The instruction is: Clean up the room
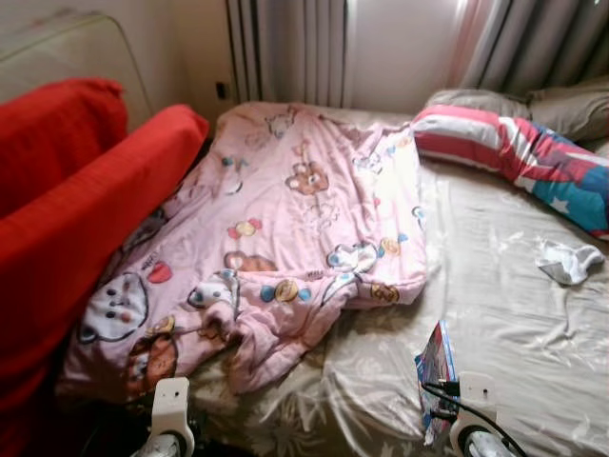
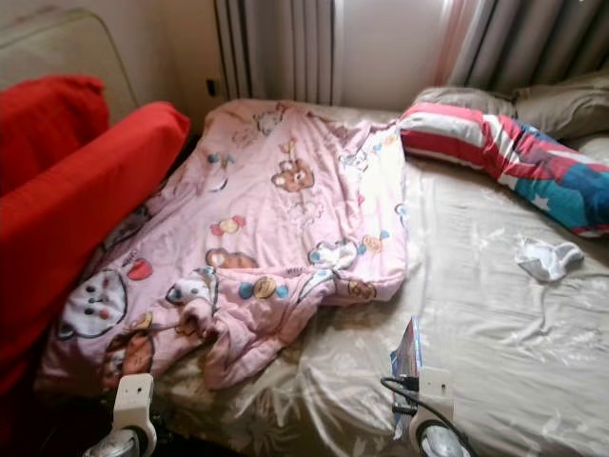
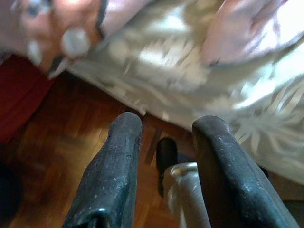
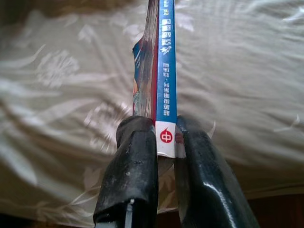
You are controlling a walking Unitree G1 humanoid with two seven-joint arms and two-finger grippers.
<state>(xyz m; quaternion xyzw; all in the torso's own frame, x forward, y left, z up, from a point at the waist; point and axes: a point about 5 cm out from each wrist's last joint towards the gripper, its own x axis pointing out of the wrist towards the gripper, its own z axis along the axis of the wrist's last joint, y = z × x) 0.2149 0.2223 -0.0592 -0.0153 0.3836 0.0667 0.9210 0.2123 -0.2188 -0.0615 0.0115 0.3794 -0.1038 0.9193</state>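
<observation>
right claw [image 4: 164,137] pinching thin glossy book [image 4: 164,71]

White wrist housings [image 1: 172,407], black cable [image 1: 466,405], long glossy black claw fingers [image 4: 130,175]

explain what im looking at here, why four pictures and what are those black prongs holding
These come from a humanoid robot tidying a bedroom. The two wide pictures are from the stereo camera on its head, looking down at a bed with a beige patterned sheet. On it lie a rumpled pink cartoon-print blanket, a striped red, white and blue pillow and a small white sock. A red sofa stands along the robot's left.

The other two pictures come from cameras on each wrist, looking along that arm's two black fingers. The right gripper is shut on a thin book with a blue spine, held upright above the sheet. The left gripper is open and holds nothing, low near the edge of the bed, with a wooden floor below it.
</observation>
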